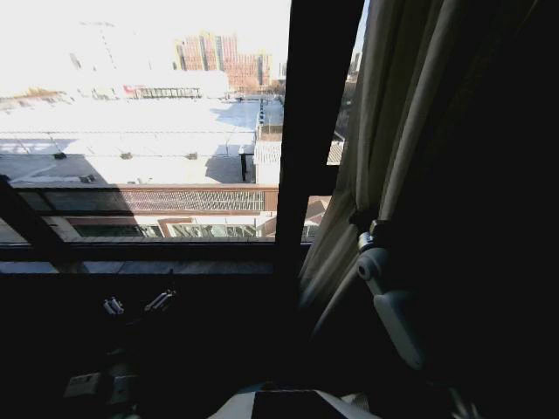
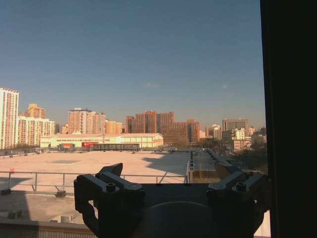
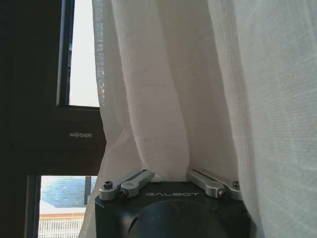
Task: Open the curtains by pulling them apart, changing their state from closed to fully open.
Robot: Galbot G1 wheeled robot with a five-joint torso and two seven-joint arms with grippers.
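The window frame bar stood dark and upright in the middle of things, and everything else arranged itself around it. To the right of that bar the curtains hung gathered in pale folds, already drawn off the glass on the bar's other side, where the rooftops lay in full sun. The right tool was low against the bunched cloth just right of the bar, and in its wrist view a fold of the fabric ran down between its fingers, so it looked clenched on the curtains. The left tool sat released, its fingers spread with nothing between them, facing bare glass on the left of the bar. I judged the risk lay in the grip: sheer cloth held by one thin fold could slide out if the arm pulled faster than the pleats could follow, and a hard tug downward rather than sideways might strain whatever held the panel overhead.
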